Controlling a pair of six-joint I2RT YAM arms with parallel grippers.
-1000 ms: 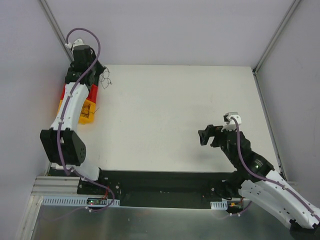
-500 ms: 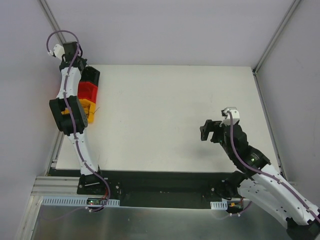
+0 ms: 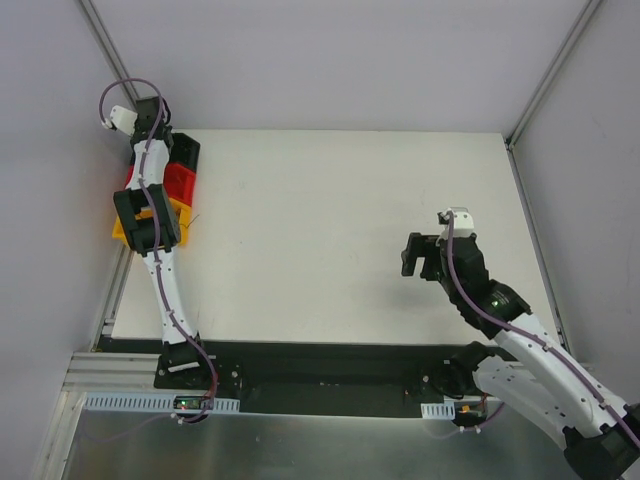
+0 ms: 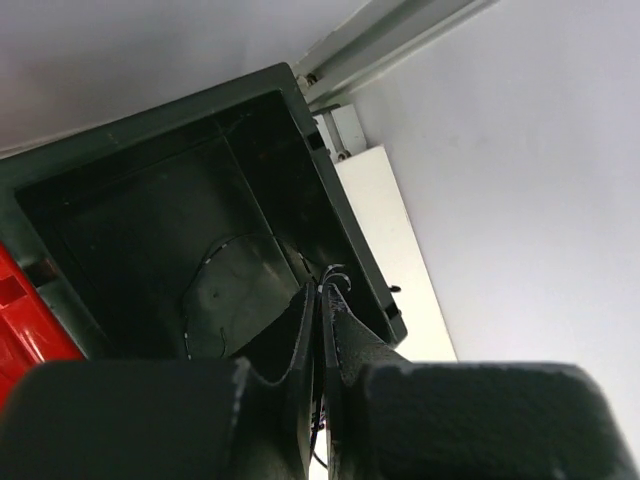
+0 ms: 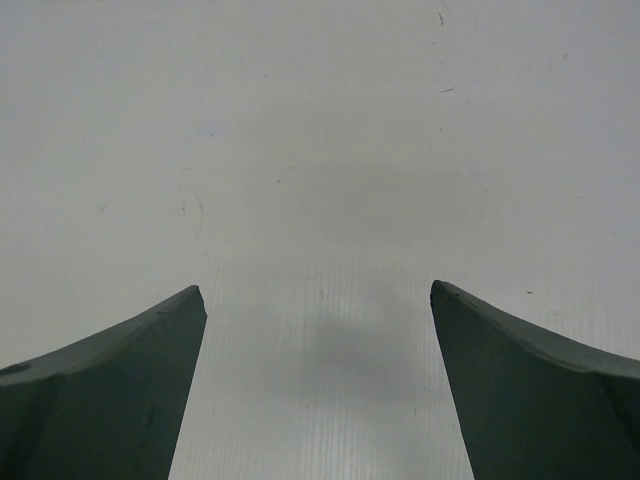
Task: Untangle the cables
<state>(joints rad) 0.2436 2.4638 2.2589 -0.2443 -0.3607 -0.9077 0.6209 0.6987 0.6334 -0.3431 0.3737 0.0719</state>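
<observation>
Top view: the left gripper (image 3: 152, 118) reaches to the far left corner of the table (image 3: 330, 230), above the black bin (image 3: 186, 150) that heads a row with a red bin (image 3: 176, 182) and a yellow bin (image 3: 178, 215). What it carries is too thin to tell from here. The right gripper (image 3: 412, 256) hangs over bare table on the right, well apart from the bins, likely parked out of the way.

Left wrist view: the fingers are clenched on one of the cables (image 4: 335, 277), pinched at the very tips with pale ends poking out past them. They hang over the open black bin, near its far wall. A thin loop (image 4: 213, 268) lies on the bin floor. The grip over the bin suggests each freed strand is sorted in there, so this one looks ready to be dropped. The tight tip pinch suits so fine a strand, which would slip from a looser hold.

Right wrist view: the fingers are spread wide with nothing between them, only table below; no strand shows here
</observation>
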